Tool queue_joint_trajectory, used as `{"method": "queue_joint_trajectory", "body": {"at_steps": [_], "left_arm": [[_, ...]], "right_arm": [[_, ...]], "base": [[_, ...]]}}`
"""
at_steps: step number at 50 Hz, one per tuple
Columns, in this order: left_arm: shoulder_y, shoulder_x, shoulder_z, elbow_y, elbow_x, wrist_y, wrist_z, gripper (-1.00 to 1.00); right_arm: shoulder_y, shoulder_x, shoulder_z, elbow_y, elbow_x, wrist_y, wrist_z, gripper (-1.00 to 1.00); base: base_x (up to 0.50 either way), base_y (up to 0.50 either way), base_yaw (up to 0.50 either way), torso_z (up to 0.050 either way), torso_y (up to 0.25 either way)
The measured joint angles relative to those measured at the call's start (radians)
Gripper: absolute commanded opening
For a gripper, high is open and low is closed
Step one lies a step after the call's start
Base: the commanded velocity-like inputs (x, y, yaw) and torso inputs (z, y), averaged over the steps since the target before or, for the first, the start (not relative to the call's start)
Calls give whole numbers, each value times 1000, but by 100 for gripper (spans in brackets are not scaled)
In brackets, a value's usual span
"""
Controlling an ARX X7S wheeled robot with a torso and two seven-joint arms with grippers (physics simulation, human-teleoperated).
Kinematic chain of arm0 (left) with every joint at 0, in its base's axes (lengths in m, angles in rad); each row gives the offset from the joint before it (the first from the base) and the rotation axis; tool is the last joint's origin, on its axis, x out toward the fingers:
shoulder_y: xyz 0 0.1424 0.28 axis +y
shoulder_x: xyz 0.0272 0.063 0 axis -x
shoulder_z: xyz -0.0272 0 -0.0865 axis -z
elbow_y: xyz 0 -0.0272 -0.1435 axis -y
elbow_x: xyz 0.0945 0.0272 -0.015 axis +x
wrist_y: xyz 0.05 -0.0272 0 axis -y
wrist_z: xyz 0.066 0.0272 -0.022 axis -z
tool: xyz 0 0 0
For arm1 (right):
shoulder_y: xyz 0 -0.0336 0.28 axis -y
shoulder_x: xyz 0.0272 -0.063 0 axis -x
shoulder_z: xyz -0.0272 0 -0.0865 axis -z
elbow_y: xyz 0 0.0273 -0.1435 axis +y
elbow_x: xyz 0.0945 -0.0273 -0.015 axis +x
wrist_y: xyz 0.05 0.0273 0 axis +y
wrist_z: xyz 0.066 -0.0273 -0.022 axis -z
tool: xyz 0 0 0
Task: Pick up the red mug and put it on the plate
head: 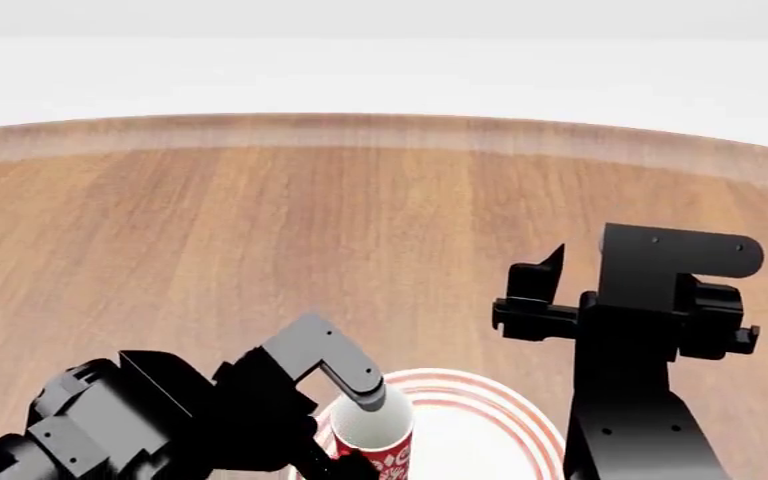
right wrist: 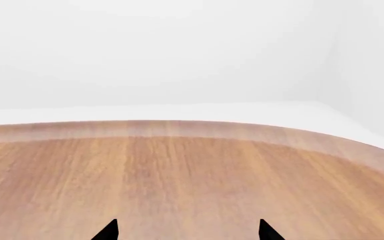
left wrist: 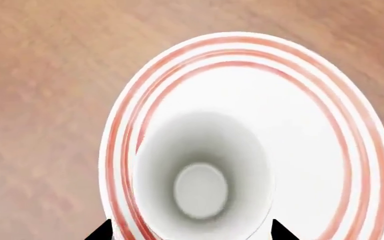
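Left claw (left wrist: 190, 231): I read it as clamped on the red mug (head: 373, 432). In my left wrist view the two dark tips sit just outside the cup wall on opposite sides, with the white bore straight below the camera. Actual pad contact is cut off at the frame edge, so the grip is my judgement.

Mug against the claw: between the tips, upright, mouth toward the wrist camera. In the head view its patterned red side shows just below the left arm's last link. I can't see the handle.

Plate (left wrist: 352, 125): directly under the claw and mug, red rings spreading past both tips. The mug sits off-centre, nearer the rim on one side. Whether its base touches the plate or hangs just above, I can't tell.

How the mug will handle: I expect stiff, glazed ceramic, light, rather tall for its width, so slippery under the pads and easy to tip. It is brittle on a hard plate.

Where to hold: across the body near the rim, as I seem to have it. I would keep the pinch level and set down gently before letting go.

Right claw (right wrist: 186, 231): tips spread wide, nothing between them. It is raised well clear of the mug.

Table (right wrist: 178, 175): bare wood ahead of the right claw.
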Motion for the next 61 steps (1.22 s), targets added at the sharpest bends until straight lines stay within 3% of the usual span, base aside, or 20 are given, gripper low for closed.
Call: {"method": "queue_joint_trajectory", "body": {"at_steps": [4,8,20,28,43,61], "left_arm": [[-17,-4,0,42,-12,2,-26,100],[-33,-63,-15,191,-44,-13,-98,100],[-55,-336,-112,757,-179,-46,-395,100],[-6,-496,-220,1019,-167,88,-586,100],[155,-632,-373,1146,117,435,-966,100],[221,-673,-420,1182,232,550,-1108,100]], "right_arm": [[-1,1,-1,-7,2,4,2,100],[-2,1,-3,-11,3,6,3,100],[-2,0,-10,-13,6,6,4,100],[-3,1,-13,-26,10,9,6,100],[-44,17,-29,-184,-6,-24,30,100],[-126,48,-82,-492,-56,-100,56,100]], "base": [[0,0,0,0,0],[0,0,0,0,0],[0,0,0,0,0],[0,0,0,0,0],[0,0,0,0,0],[0,0,0,0,0]]}}
